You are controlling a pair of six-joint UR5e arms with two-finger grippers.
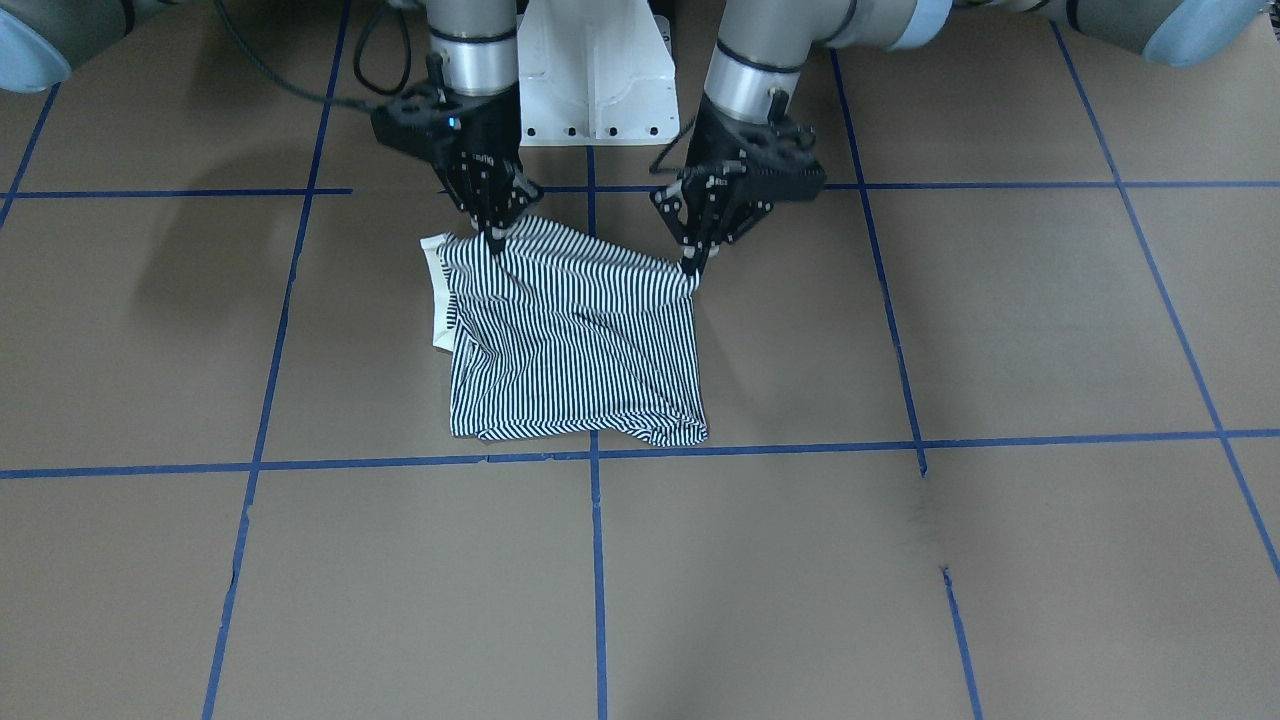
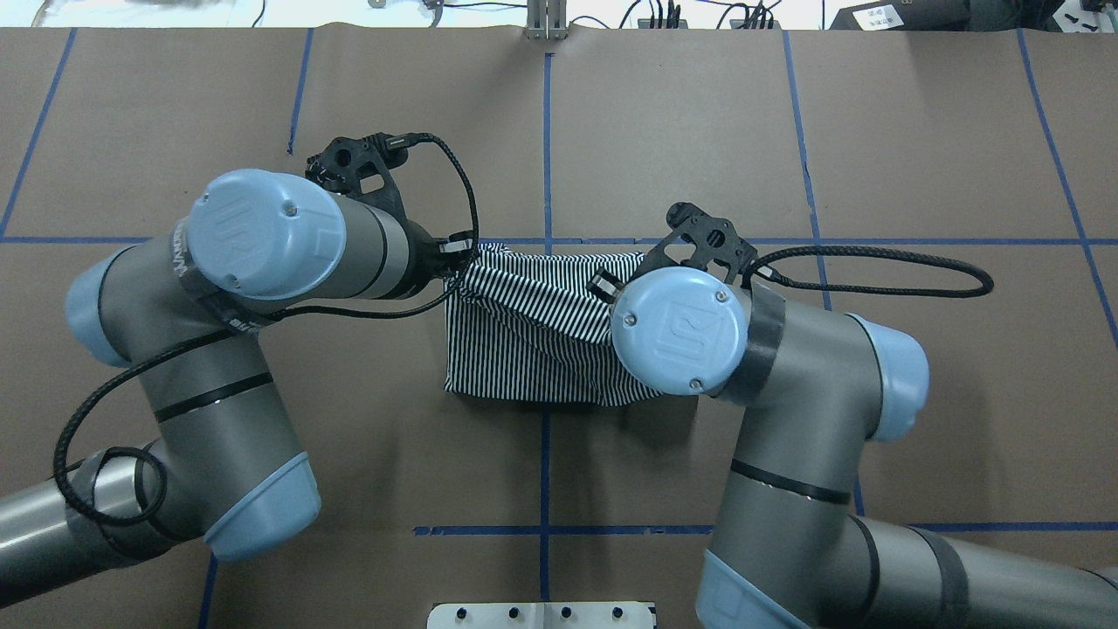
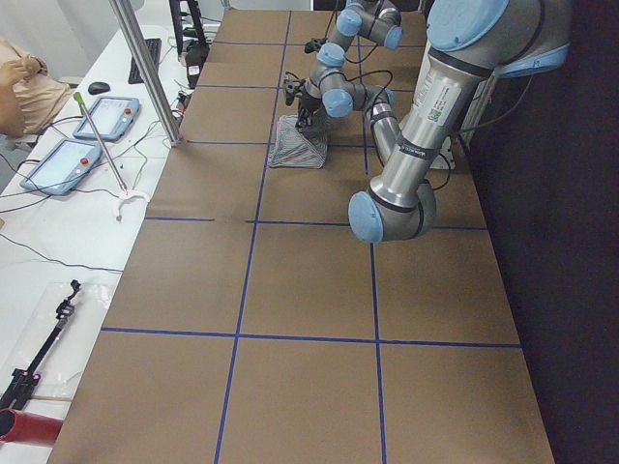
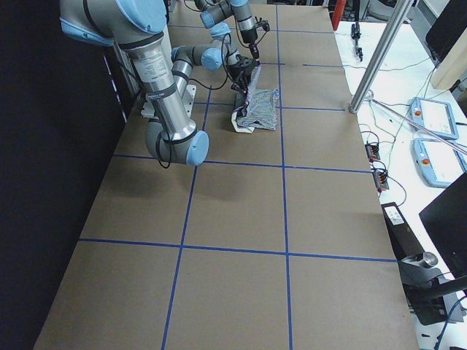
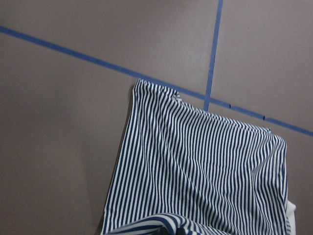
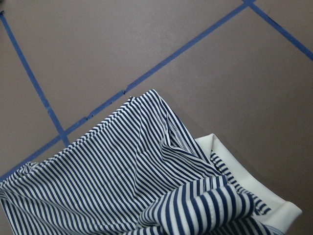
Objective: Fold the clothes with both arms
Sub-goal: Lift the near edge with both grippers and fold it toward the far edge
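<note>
Front view shows cream collar [image 1: 436,295] at shirt [image 1: 575,340] side; overhead: right arm [image 2: 786,367] covers it. Left gripper [image 1: 690,263], right gripper [image 1: 495,236] each clamp shirt's robot-side edge. Shirt partly folded, striped, wrinkled, mid-table [image 1: 900,560].

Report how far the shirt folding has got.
Not done yet: the shirt is only partly folded, collar peeking out. In hand: left gripper and right gripper each pinch a raised corner. Left: probably carry that edge over, release, smooth wrinkles.

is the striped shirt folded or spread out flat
Partly folded: the shirt is held up along one edge, collar poking out, left gripper and right gripper pinching its robot-side corners.
</note>
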